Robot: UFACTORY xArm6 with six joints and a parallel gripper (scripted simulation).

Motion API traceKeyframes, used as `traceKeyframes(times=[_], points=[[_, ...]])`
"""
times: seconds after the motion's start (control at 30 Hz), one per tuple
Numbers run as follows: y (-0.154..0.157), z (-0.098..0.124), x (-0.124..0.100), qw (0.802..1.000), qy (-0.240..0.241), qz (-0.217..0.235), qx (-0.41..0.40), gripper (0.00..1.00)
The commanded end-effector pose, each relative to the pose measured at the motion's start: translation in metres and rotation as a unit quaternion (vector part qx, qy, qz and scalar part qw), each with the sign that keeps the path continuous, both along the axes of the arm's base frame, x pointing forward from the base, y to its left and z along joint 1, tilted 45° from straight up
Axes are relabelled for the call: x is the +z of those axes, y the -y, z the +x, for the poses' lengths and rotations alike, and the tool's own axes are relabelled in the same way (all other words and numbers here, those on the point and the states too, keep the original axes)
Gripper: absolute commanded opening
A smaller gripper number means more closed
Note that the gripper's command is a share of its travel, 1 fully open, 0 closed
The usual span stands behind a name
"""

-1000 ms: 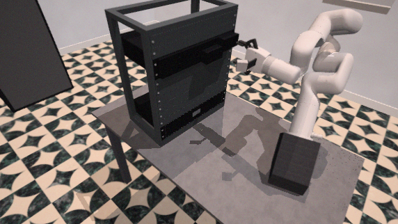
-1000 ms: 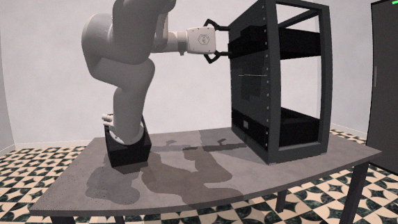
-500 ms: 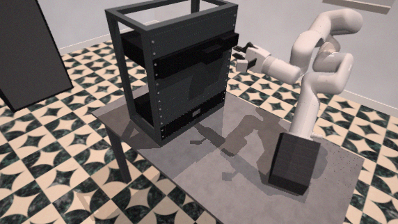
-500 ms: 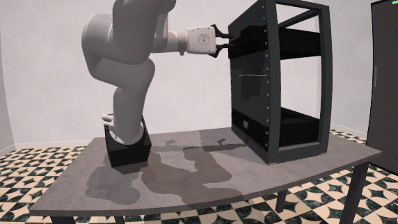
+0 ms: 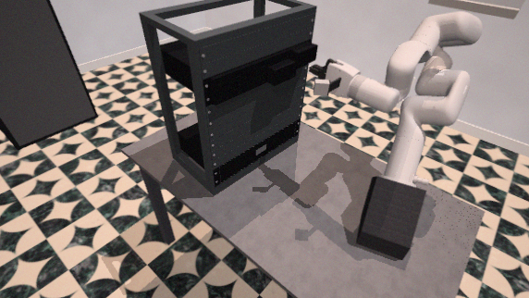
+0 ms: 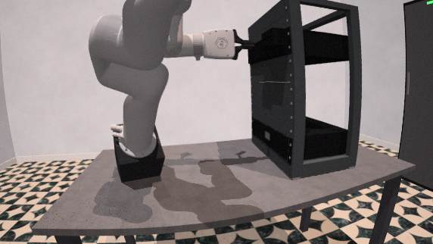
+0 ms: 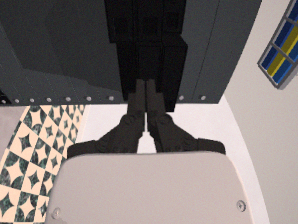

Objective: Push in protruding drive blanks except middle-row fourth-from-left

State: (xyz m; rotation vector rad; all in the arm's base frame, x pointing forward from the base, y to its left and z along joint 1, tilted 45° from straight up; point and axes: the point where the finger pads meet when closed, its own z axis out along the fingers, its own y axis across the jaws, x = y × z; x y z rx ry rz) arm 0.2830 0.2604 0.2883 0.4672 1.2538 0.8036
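Note:
The dark open-frame rack [image 5: 231, 88] stands on the grey table, also in the exterior view [image 6: 303, 87]. The black storage chassis [image 5: 259, 69] sits in its upper part. Two blanks visibly stand out of its front: one at the right end [image 5: 305, 52] and one lower and further left [image 5: 283, 68]. The rest of the blank grid is too dark to read. My gripper [image 5: 317, 70] is shut and empty, level with the chassis at its right end. In the exterior view its fingertips [image 6: 244, 44] point at the protruding black front. In the wrist view the closed tips [image 7: 143, 88] reach a black column of blanks; I cannot tell whether they touch.
A second black unit [image 5: 259, 155] sits at the bottom of the rack. My arm's black base box [image 5: 390, 215] stands on the table to the right. A tall dark cabinet [image 5: 37, 69] stands on the floor at the left, beyond the table edge.

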Motion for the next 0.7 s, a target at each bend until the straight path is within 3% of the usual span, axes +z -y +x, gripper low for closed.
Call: traceKeyframes(times=[0.0,0.43,0.67], points=[[-0.001,0.000,0.001,1.000,0.000,0.001,0.000,0.00],[-0.002,0.000,-0.001,1.000,0.000,0.001,0.000,0.00],[-0.014,-0.001,-0.021,1.000,0.000,0.001,0.000,0.00]])
